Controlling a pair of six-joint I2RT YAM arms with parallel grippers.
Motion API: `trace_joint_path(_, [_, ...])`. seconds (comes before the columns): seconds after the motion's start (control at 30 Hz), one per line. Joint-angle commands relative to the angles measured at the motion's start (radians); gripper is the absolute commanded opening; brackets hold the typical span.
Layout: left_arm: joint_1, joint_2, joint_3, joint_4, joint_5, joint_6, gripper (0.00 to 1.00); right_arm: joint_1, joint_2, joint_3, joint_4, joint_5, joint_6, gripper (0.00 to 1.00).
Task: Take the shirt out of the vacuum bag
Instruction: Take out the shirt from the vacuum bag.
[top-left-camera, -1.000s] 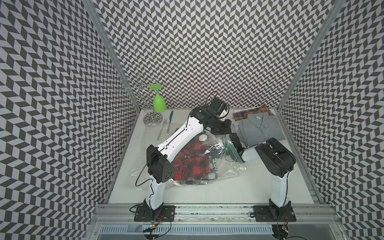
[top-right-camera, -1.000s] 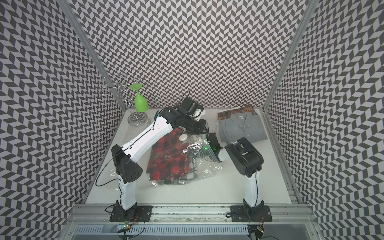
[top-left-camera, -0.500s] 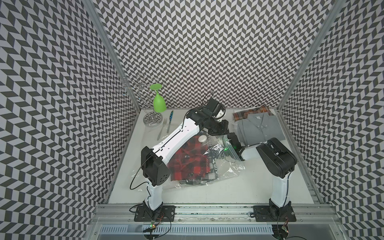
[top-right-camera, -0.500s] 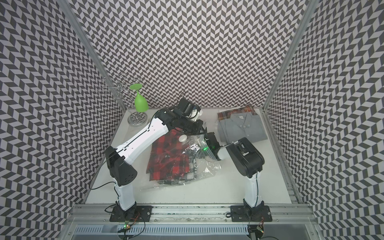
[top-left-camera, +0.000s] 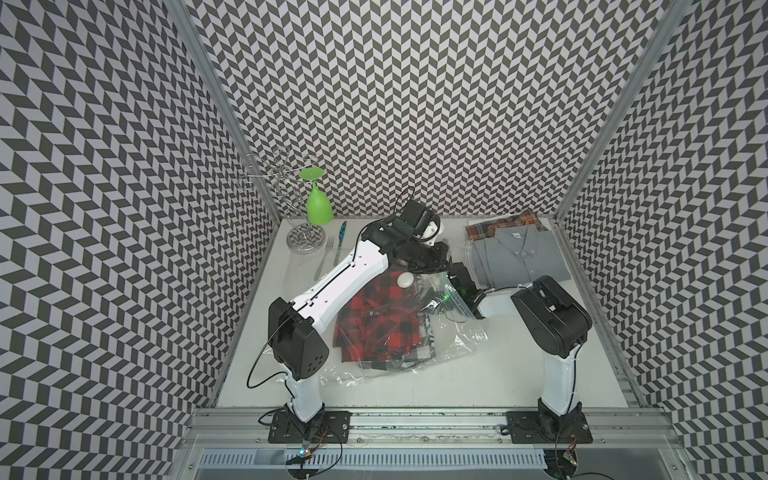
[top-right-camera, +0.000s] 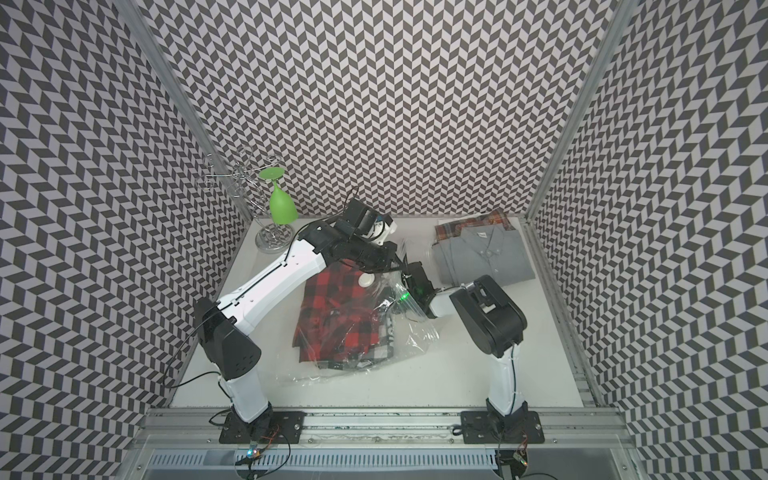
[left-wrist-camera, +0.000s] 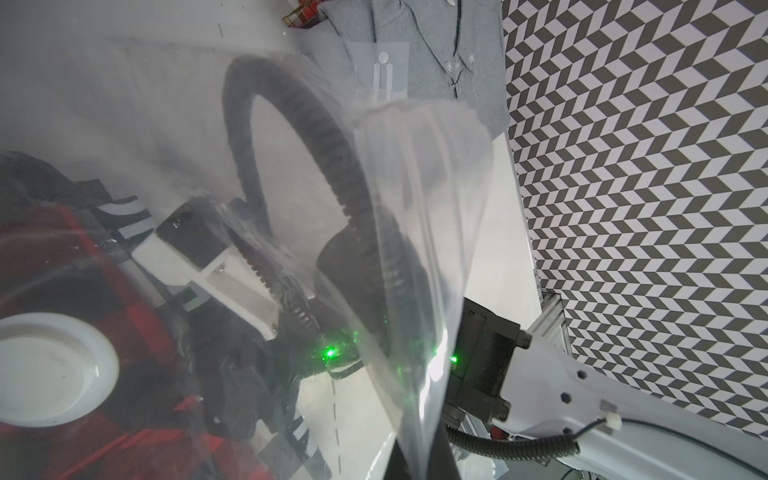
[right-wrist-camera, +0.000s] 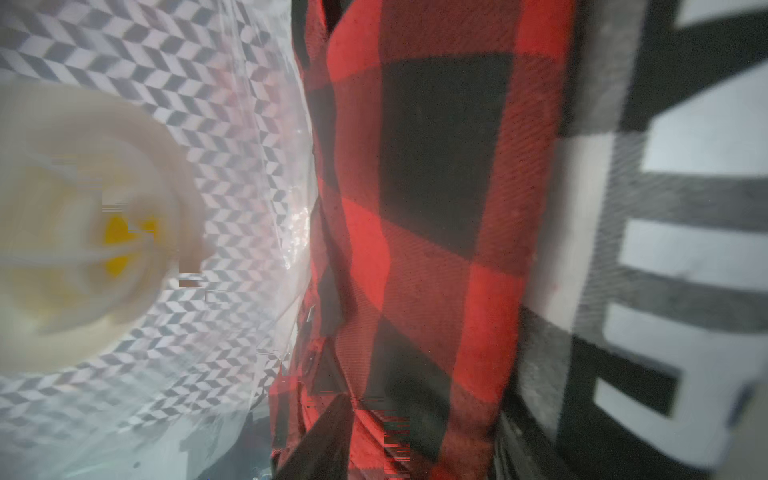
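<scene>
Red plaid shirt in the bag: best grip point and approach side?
Probably the folded edge of the red plaid shirt facing the mouth, entered from the side of the vacuum bag that the left gripper holds lifted: that edge lies exposed there.

No words, brand names or numbers can be read.
In both top views the grey shirt (top-left-camera: 517, 253) has a small white collar label (top-left-camera: 516, 235), too small to read. In the left wrist view a pale sign (left-wrist-camera: 382, 77) sits on a clear patch in front of that shirt: a small ring above two upright bars, with no letters beside it. A thin dashed line (left-wrist-camera: 334, 415) runs along the bag (left-wrist-camera: 419, 208), unlabelled. In the right wrist view the black-and-white cloth (right-wrist-camera: 685, 208) shows large white blocks, blurred, a check pattern and not lettering.
</scene>
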Motion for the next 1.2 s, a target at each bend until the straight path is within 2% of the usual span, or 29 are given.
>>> trace_joint_path(0.0, [0.014,-0.062,-0.023,0.014,0.019,0.019,0.00,0.006,-0.043,0.018,-0.122,0.086,-0.115,0.53])
trace_joint_path(0.27, [0.021,-0.079,-0.048,0.014,0.023,0.025,0.00,0.006,-0.071,-0.045,-0.095,0.142,-0.106,0.54])
trace_joint_path(0.47, [0.020,-0.087,-0.081,0.037,0.035,0.016,0.00,0.017,-0.036,-0.027,0.023,0.059,-0.055,0.55])
trace_joint_path(0.87, [0.022,-0.093,-0.103,0.045,0.031,0.019,0.00,0.054,0.064,0.082,0.089,-0.002,-0.019,0.51])
trace_joint_path(0.97, [0.027,-0.097,-0.118,0.051,0.033,0.020,0.00,0.062,0.077,0.100,0.102,-0.016,-0.015,0.45])
trace_joint_path(1.17, [0.054,-0.122,-0.180,0.084,0.037,0.021,0.00,0.065,0.062,0.093,0.151,-0.043,0.019,0.05])
